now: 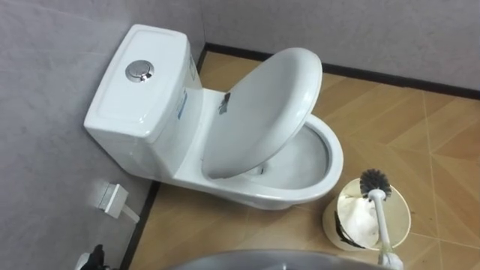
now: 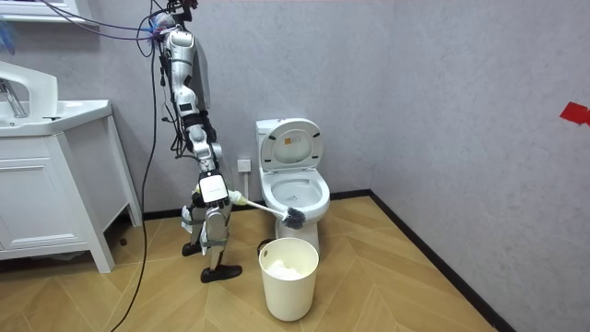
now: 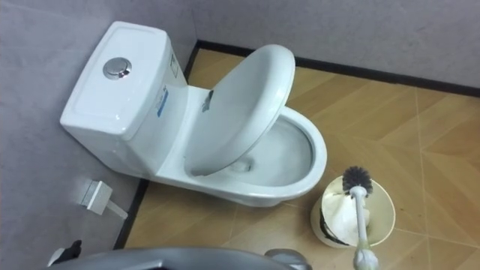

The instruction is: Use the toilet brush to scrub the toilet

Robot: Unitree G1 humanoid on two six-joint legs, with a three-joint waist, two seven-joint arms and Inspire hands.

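Right robot hand (image 2: 219, 191) curled round toilet brush (image 1: 381, 221) handle; long axis runs forward, bristle head right of the toilet bowl (image 1: 335, 161) rim, over waste bin (image 1: 403, 206). Bowl lies straight ahead.

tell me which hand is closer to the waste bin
Right. Its right hand, gripping the toilet brush, is beside the waste bin; the left hand is across by the wall.

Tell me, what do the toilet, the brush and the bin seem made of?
The toilet: probably glazed ceramic, glossy white with soft highlights. The brush: smooth white handle, likely plastic; dark bristly head. The bin: likely plastic, matte cream wall, thin rim.
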